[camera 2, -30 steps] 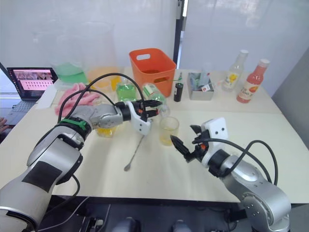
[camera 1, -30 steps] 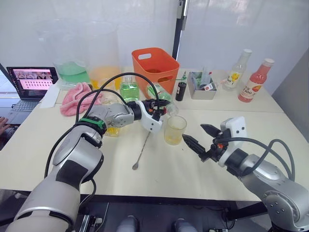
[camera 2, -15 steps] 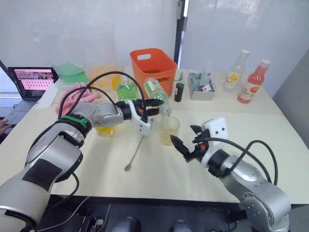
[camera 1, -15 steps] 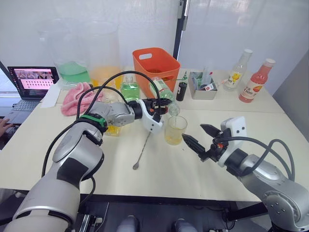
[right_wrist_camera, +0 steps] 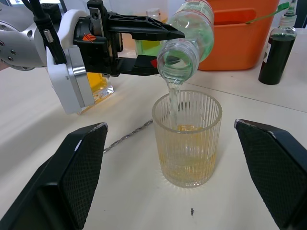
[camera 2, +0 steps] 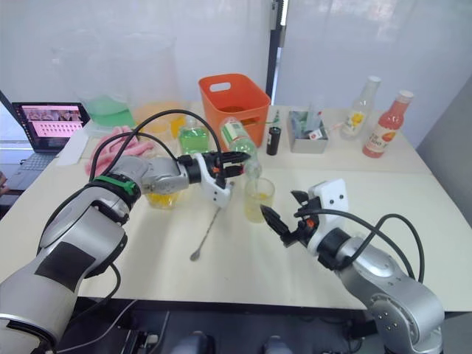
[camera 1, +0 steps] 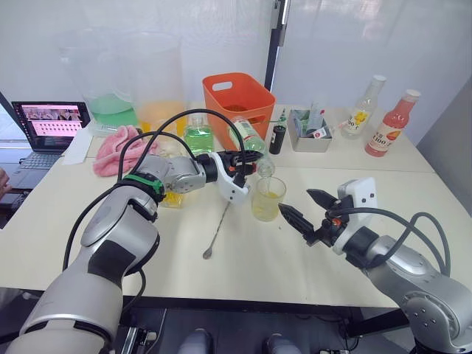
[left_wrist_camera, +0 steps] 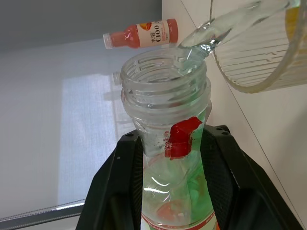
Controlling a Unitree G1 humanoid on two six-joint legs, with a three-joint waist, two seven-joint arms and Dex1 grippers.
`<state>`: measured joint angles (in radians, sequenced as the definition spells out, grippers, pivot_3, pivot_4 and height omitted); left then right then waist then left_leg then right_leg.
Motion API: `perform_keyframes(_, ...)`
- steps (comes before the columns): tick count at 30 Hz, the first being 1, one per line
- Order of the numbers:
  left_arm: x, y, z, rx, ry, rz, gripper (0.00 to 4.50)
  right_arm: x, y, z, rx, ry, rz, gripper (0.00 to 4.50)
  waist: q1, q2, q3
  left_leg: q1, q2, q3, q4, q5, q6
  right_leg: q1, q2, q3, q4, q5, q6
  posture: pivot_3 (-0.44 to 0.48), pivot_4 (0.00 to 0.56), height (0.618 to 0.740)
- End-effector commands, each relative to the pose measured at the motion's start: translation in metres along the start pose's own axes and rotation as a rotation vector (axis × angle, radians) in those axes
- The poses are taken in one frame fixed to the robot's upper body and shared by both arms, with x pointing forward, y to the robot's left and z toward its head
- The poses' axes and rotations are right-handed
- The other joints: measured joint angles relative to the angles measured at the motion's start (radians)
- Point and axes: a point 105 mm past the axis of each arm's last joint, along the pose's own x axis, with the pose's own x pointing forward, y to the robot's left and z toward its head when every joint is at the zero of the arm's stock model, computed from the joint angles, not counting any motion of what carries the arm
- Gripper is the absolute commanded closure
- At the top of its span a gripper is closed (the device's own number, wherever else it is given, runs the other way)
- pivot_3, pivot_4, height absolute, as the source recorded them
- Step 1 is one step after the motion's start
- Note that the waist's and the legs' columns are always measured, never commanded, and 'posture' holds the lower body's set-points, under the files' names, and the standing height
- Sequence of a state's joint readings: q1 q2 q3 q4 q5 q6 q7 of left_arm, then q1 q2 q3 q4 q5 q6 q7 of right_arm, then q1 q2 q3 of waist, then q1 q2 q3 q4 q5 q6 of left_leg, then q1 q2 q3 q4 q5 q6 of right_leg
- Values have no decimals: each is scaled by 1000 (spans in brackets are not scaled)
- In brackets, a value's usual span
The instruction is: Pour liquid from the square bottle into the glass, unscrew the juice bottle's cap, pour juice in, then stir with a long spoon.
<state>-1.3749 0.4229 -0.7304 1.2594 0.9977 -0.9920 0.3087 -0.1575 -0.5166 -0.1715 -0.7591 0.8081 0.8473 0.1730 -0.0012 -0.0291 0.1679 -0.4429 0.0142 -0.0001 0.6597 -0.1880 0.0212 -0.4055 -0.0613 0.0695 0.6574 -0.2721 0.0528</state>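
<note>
Currently the left gripper (camera 1: 243,157) is clamped on the neck of the juice bottle (camera 1: 250,137), which is tipped over with its open mouth above the glass (camera 1: 267,198). A thin stream of pale liquid runs from the mouth into the glass; the right wrist view shows it landing in yellowish liquid that fills roughly the lower third. The glass stands upright on the worktop (camera 1: 243,258), near the centre.

Right gripper (camera 1: 304,209) hovers just right of the glass, fingers spread apart, holding nothing, not touching the glass.

The long spoon (camera 1: 216,231) lies flat on the worktop, left of the glass and nearer, its bowl toward the near edge. The square bottle (right_wrist_camera: 100,83) with yellow liquid stands upright behind the left gripper's white body, partly hidden.

Farther back: a green bottle (camera 1: 197,136), an orange basket (camera 1: 237,97), a dark small bottle (camera 1: 276,137), a grey tray (camera 1: 309,131) of small items. Far right stand a yellow-label bottle (camera 1: 363,106) and a pink bottle (camera 1: 391,122). Far left, a pink cloth (camera 1: 116,149), two big jugs (camera 1: 136,77) and a laptop (camera 1: 44,133).
</note>
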Motion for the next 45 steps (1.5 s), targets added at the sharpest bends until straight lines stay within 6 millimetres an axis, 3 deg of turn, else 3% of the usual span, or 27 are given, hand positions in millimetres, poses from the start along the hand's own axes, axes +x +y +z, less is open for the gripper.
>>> perform_keyframes(1,5,32,-2,27,-5,93,2992,-3,7,13,-31,-59,19,12,0,0,0,0,0,0,0,0,0,0,0,0,0,0,0,0,150,739)
perform_keyframes(14,-3,36,-8,-287,13,106,2992,-2,5,13,-26,-61,15,12,-2,0,0,0,0,0,0,0,0,0,0,0,1,0,0,0,150,739)
perform_keyframes(23,-21,69,-30,-698,-15,172,2992,2,-2,19,-61,-56,28,12,-11,0,0,0,0,-1,1,0,0,0,0,0,4,0,0,0,150,739)
perform_keyframes(28,-45,80,-34,-1009,-139,116,2992,4,-1,23,-87,-41,68,12,-14,0,0,0,0,-1,1,0,0,0,0,0,5,0,0,0,150,739)
perform_keyframes(34,-81,84,-30,-1254,-206,69,2992,7,-2,28,-129,-16,113,12,-25,0,0,2,1,-3,1,0,0,0,1,0,6,0,0,0,150,739)
perform_keyframes(45,-157,84,1,-1423,-167,39,2992,10,-4,29,-147,2,156,12,-29,0,0,2,1,-10,1,0,0,0,1,0,7,0,0,0,150,739)
